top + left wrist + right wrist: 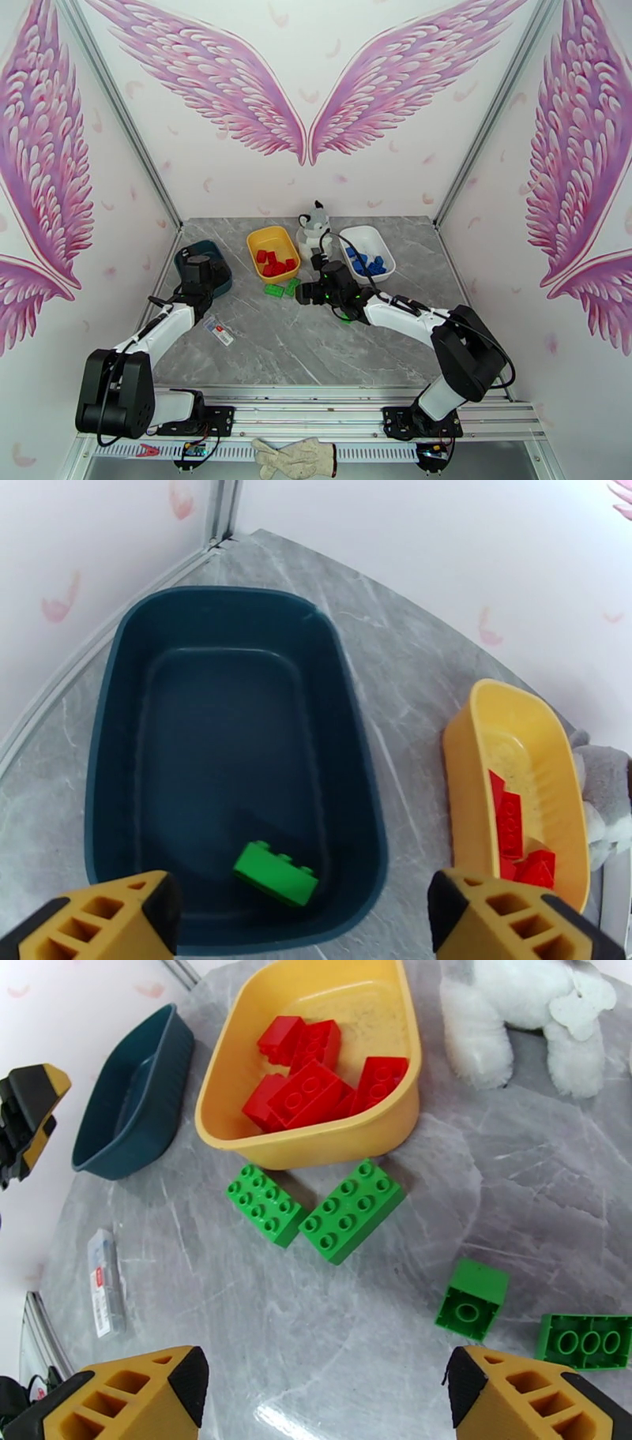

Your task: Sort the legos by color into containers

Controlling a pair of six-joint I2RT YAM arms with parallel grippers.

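Status: left gripper (304, 934) hangs over the teal tub (229, 618), jaws spread wide with nothing between them. One green brick (276, 872) lies on the tub floor at the near end, directly below. Right gripper (324, 1402) also stands open and empty above the table (237, 1315), looking down on the loose greens. Red bricks (308, 1094) are piled in the yellow tub (316, 1145); blue bricks (368, 264) sit in the white tub (359, 230). Greens left on the table: two long bricks (265, 1202) and (351, 1210), studs up, just in front of the yellow tub with their near corners about touching; a small brick (472, 1295) tipped so its hollow underside shows; another (588, 1343), also underside out, at the right edge of the right wrist view. Judgement on handling: hard moulded plastic, light, rigid, smooth-walled, so no crush risk, but it may slip or twist if pinched off-centre. Best hold is across the two long flat walls at mid-length (not on the studs). The touching pair leaves little finger room at the meeting corner, so the free outer one looks easier. Plush dog (521, 1007) and small tag (105, 1284) are not part of the sort.
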